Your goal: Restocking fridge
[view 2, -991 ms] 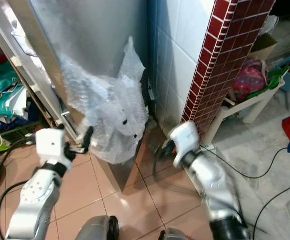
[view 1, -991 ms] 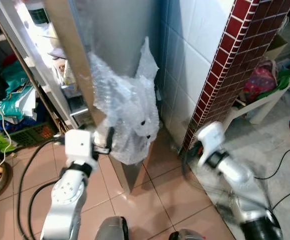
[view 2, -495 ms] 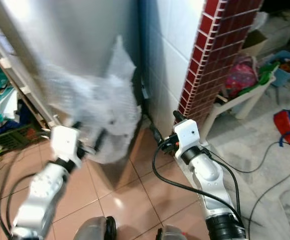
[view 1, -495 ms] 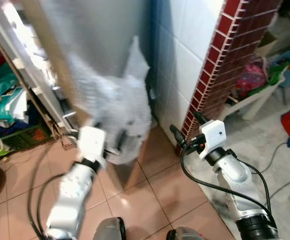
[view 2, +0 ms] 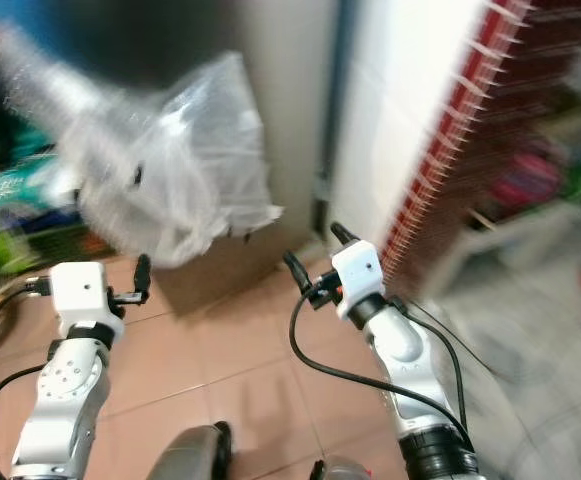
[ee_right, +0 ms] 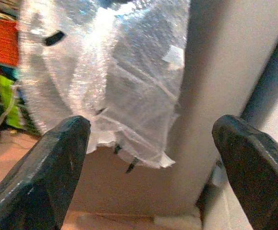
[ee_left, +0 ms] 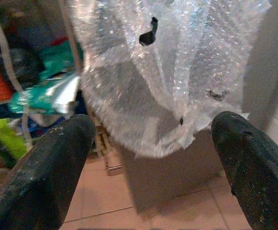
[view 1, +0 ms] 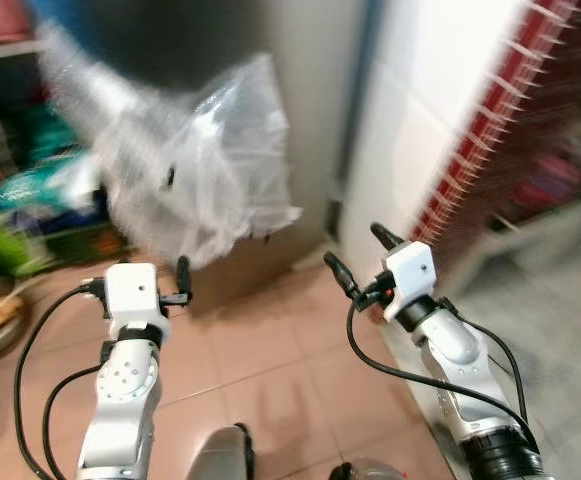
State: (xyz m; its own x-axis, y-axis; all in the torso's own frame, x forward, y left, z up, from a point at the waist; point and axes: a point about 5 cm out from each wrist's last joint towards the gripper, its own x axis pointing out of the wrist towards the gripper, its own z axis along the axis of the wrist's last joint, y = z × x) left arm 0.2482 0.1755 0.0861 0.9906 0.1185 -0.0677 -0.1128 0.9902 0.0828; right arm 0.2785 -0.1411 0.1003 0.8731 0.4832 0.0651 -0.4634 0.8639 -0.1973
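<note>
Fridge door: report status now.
Left gripper and right gripper both open, empty, raised short of the fridge door. Bubble wrap hangs on the door's front. Head views blurred; handle not made out.

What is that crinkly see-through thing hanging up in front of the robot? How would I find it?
Look at the tall grey fridge door ahead of both grippers. Hanging on it, above the tiled floor, is a sheet of clear bubble wrap. It is the only shiny, bumpy see-through thing, with a few small dark holes.

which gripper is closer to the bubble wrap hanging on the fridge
Left. The left gripper sits just below the bubble wrap, near its lower edge. The right gripper is off to its right, apart from it.
</note>
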